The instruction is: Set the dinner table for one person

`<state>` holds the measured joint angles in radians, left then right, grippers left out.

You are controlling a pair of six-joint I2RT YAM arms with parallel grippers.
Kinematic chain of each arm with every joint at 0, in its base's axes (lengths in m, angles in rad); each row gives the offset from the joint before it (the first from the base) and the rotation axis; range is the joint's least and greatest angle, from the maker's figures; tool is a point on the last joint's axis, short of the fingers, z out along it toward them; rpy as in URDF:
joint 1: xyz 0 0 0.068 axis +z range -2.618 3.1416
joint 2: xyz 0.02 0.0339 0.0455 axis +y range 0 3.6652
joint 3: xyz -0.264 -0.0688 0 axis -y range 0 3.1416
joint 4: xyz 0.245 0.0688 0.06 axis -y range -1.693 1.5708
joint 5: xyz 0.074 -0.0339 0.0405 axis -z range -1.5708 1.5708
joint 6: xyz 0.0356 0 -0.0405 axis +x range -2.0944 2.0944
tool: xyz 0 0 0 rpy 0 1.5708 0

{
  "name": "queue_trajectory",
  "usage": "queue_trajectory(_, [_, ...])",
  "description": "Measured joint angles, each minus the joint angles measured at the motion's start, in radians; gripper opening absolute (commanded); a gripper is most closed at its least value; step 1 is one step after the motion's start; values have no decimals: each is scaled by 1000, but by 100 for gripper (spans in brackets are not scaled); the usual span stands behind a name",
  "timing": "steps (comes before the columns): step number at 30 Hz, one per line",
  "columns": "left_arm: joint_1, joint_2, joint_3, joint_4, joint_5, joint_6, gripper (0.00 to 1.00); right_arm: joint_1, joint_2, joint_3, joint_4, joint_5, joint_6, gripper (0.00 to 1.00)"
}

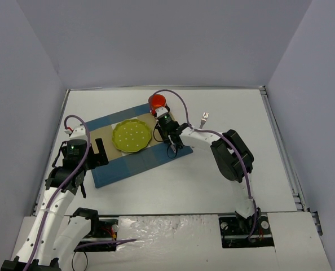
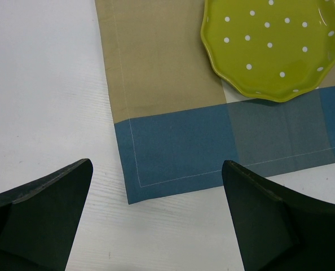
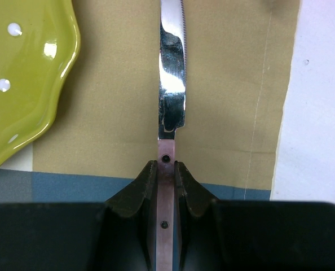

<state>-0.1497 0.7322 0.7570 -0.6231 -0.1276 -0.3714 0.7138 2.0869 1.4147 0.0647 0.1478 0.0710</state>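
Running between green plate (image 3: 26, 73) and placemat (image 3: 117, 101) edge, dinner table (image 3: 320, 113) open beyond, the knife (image 3: 172, 68) is pinched by its handle in the right gripper (image 3: 166, 169); left gripper (image 2: 157, 166) gapes wide, empty.

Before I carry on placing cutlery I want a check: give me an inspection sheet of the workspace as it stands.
Surface: large flat white tabletop; blue-and-tan checked cloth placemat lies skewed on it.
Job's things: green white-dotted scalloped plate on the placemat; red cup at its far edge; metal fork on bare tabletop right of it; steel knife held over its tan band, right of the plate.
Clutter: nothing seen.
Grippers: left gripper open, empty, at the placemat's corner; right gripper shut on the knife's handle.
Cables: purple cables along both arms, one looping near the cup.
Surroundings: plain grey walls on three sides.
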Motion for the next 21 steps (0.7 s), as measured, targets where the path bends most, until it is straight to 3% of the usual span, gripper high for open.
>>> queue_trajectory(21, [0,1,0,0,-2,0,97,-10,0,-39,27,-18,15,0])
